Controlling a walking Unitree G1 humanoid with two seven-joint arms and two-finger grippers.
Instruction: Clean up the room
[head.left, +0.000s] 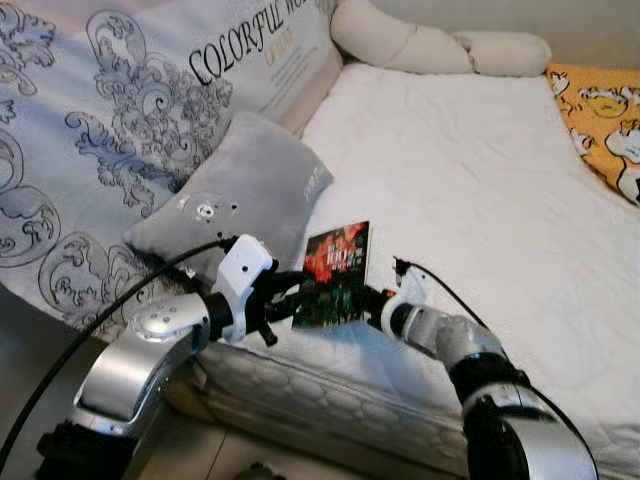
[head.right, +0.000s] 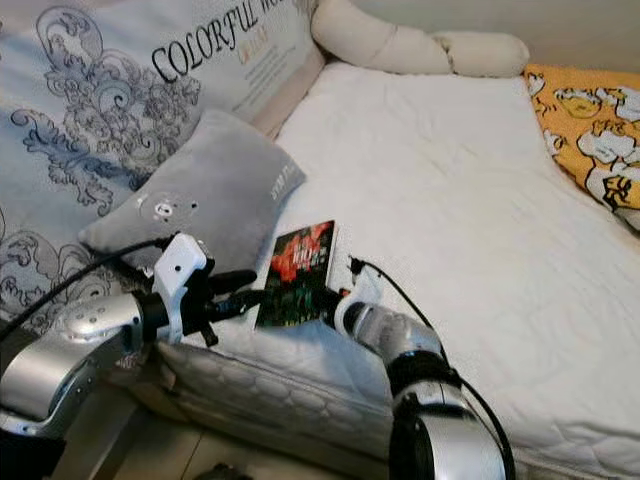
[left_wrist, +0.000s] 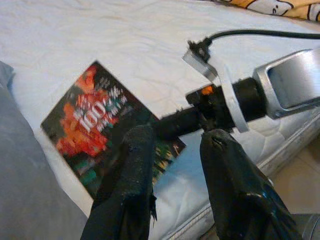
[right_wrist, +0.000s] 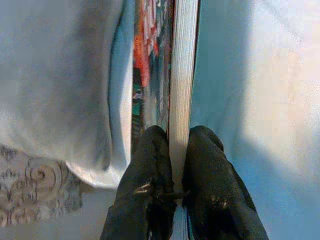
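Note:
A book (head.left: 337, 268) with a red and green cover is held up over the white mattress (head.left: 470, 190) close to its front edge, beside a grey pillow. My right gripper (head.left: 368, 297) is shut on the book's near right edge. In the right wrist view, its fingers (right_wrist: 150, 165) pinch the cover and pages (right_wrist: 182, 75). My left gripper (head.left: 295, 290) is open at the book's near left corner. In the left wrist view, its two fingers (left_wrist: 135, 165) stand apart over that book (left_wrist: 95, 130) corner and the right gripper's tip.
The grey pillow (head.left: 240, 195) leans on a patterned grey duvet (head.left: 110, 110) to the left. A long cream bolster (head.left: 430, 45) lies at the mattress's far end, an orange cartoon-print cloth (head.left: 605, 120) at the far right. Floor (head.left: 240, 455) shows below the mattress's front edge.

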